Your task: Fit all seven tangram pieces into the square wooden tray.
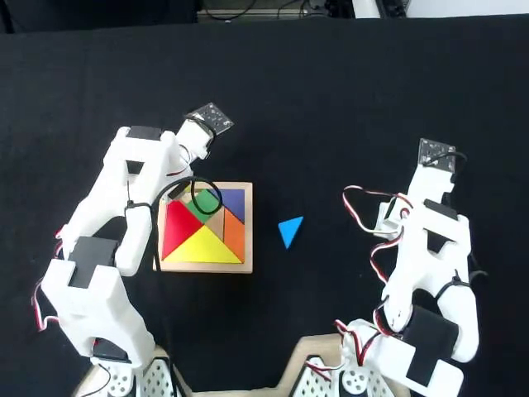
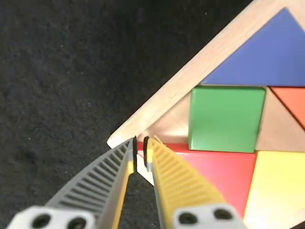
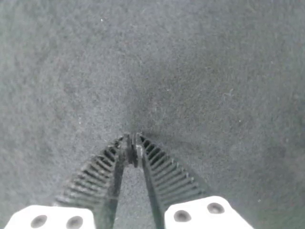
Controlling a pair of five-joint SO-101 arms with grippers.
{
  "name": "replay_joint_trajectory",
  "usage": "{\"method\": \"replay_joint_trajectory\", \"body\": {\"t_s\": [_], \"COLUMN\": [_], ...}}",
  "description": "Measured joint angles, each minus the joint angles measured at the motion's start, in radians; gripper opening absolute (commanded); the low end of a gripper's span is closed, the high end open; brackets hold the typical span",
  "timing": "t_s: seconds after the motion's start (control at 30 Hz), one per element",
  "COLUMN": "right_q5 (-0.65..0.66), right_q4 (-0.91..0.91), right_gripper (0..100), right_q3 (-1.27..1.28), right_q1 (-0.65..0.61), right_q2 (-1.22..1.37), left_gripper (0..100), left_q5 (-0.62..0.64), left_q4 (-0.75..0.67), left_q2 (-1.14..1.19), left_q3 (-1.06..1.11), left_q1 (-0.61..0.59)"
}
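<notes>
Starting at your left, the ribbed left tool (image 2: 139, 145) hovers with tips pressed together over a corner of the square wooden tray (image 1: 207, 267) (a glossy green square (image 2: 226, 117) lies flat inside). Right of the tray, a blue triangle (image 1: 289, 231) lies loose on the black cloth counter (image 1: 331, 99). Your right tool (image 3: 132, 145) is likewise closed on nothing above bare cloth.

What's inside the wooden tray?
A red piece, yellow piece, green square, dark blue triangle and orange piece, plus a bare wooden gap. The left gripper covers the red piece's tip.
</notes>
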Motion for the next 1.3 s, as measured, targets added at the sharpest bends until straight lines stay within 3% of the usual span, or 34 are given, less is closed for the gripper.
{"method": "replay_joint_trajectory", "body": {"t_s": [0.23,0.73,1.3], "right_q5": [0.006,0.009,0.009], "right_q4": [0.0,0.0,0.0], "right_gripper": [1.1,1.1,1.1], "right_q3": [0.0,0.0,0.0], "right_q1": [0.0,-0.017,-0.017], "right_q2": [0.0,0.0,0.0], "left_gripper": [6,6,4], "left_q5": [0.035,0.046,0.048], "left_q4": [-0.071,-0.051,0.12], "left_q2": [0.0,0.077,0.095], "left_q3": [0.0,-0.035,-0.037], "left_q1": [0.0,0.087,0.15]}}
